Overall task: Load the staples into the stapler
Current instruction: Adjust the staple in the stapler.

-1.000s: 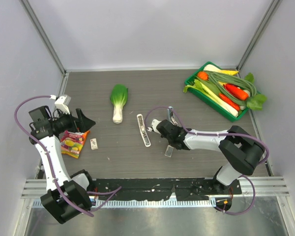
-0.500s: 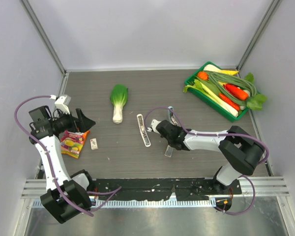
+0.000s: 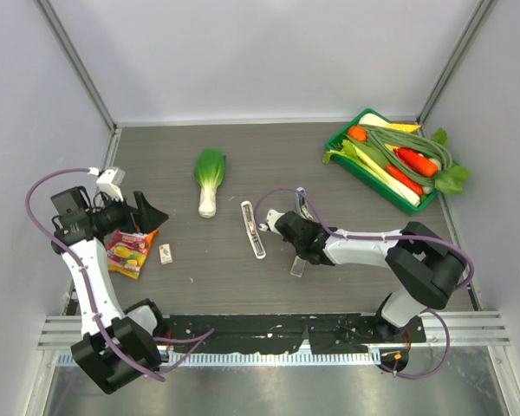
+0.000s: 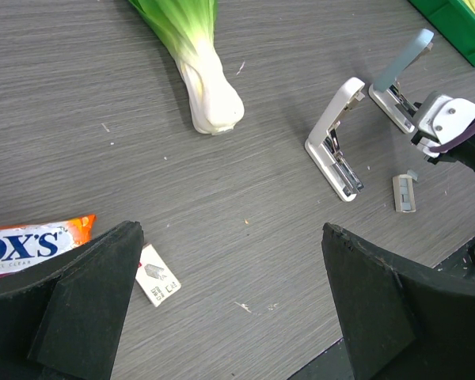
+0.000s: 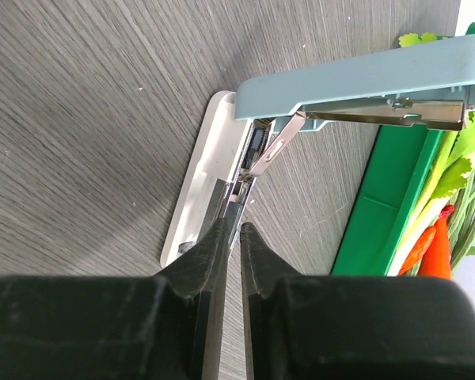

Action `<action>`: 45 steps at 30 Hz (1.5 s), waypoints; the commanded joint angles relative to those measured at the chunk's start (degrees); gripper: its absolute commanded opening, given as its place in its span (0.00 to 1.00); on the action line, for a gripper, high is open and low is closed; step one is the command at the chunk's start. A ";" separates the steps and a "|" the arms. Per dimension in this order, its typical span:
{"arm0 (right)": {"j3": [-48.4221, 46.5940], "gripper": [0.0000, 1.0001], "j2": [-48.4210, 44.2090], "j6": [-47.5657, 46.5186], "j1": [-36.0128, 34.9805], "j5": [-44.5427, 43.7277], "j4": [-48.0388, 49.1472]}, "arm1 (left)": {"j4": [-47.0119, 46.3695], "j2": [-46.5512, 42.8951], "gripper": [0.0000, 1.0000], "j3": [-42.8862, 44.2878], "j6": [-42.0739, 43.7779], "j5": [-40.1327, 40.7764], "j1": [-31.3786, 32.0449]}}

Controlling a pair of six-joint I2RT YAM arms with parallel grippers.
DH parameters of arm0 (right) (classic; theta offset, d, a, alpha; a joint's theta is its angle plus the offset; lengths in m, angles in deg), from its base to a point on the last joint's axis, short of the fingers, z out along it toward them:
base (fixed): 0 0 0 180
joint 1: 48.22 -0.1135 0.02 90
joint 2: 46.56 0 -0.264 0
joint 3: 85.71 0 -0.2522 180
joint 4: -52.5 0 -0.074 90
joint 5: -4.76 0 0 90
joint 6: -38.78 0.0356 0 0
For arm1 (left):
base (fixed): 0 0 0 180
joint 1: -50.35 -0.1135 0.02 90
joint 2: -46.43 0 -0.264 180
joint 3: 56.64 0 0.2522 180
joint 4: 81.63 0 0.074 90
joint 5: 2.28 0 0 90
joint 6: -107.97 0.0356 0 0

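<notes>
White plastic stapler (image 3: 254, 230), hinged open just beside my closed right gripper (image 5: 233, 227), looks light and skiddy; I'd pinch its base sides. The staples (image 4: 157, 277), a flimsy cardboard box near my gaping left gripper (image 4: 229, 237), want gentle edge-pinching.

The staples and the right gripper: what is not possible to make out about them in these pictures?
- Right wrist view: the right gripper is shut, but the staples are out of view.
- Top view: the staples box is too small to tell if it is open.
- Left wrist view: its print shows but is too small to read.
</notes>
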 commanded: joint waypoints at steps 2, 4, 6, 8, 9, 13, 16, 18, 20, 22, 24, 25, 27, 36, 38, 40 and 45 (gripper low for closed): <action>-0.80 0.19 -2.58 1.52 -0.11 -0.72 1.38 | -0.48 -0.26 1.00 0.04 0.41 -1.51 -0.70; -2.11 0.20 -4.24 3.71 0.77 0.95 -0.28 | -0.57 -0.26 1.00 0.04 0.33 -1.51 -0.70; -3.09 0.22 -6.00 5.21 3.05 4.89 -1.60 | -0.57 -0.26 1.00 0.04 0.33 -1.51 -0.61; -4.58 0.22 -9.08 7.40 5.33 9.29 -4.50 | -0.57 -0.09 1.00 0.04 0.41 -1.51 -0.61; -5.02 0.22 -10.05 8.11 7.87 14.01 -5.12 | -0.57 -0.09 1.00 -0.04 0.33 -1.51 -0.61; -7.74 0.22 -14.18 9.26 15.17 27.65 -9.51 | -0.65 0.09 1.00 0.04 0.24 -1.51 -0.61; -9.15 0.22 -14.45 6.81 19.04 38.44 -12.58 | -0.57 -0.17 1.00 0.04 0.24 -1.51 -0.61; -9.85 0.22 -13.32 5.58 20.37 41.02 -14.52 | -0.48 -0.44 1.00 0.04 0.24 -1.42 -0.52; -11.00 0.22 -12.08 5.92 22.13 45.68 -15.84 | -0.57 -0.79 1.00 -0.04 0.24 -1.51 -0.78; -11.44 0.22 -10.32 6.36 22.83 50.32 -17.69 | -0.65 -0.88 1.00 -0.04 0.15 -1.51 -0.70; -11.18 0.22 -9.01 6.97 22.84 52.63 -18.65 | -0.65 -0.61 1.00 -0.04 0.24 -1.42 -0.70; -11.26 0.23 -8.65 7.59 22.83 52.90 -18.66 | -0.57 -0.53 1.00 -0.04 0.15 -1.42 -0.70; -11.87 0.23 -6.99 7.68 22.83 53.08 -19.62 | -0.65 -0.35 1.00 -0.04 0.24 -1.42 -0.70; -13.46 0.27 -3.99 9.79 22.92 51.23 -19.28 | -0.65 -0.79 1.00 -0.13 0.50 -1.51 -0.87; -13.29 0.27 -4.61 10.23 22.84 50.53 -18.14 | -0.57 -0.61 1.00 -0.13 0.33 -1.51 -0.96; -13.29 0.28 -4.61 10.23 22.83 48.69 -17.35 | -0.48 -0.53 1.00 -0.13 0.50 -1.60 -1.05; -13.81 0.28 -2.06 10.14 22.92 45.70 -16.29 | -0.57 -0.53 1.00 -0.04 0.59 -1.51 -0.96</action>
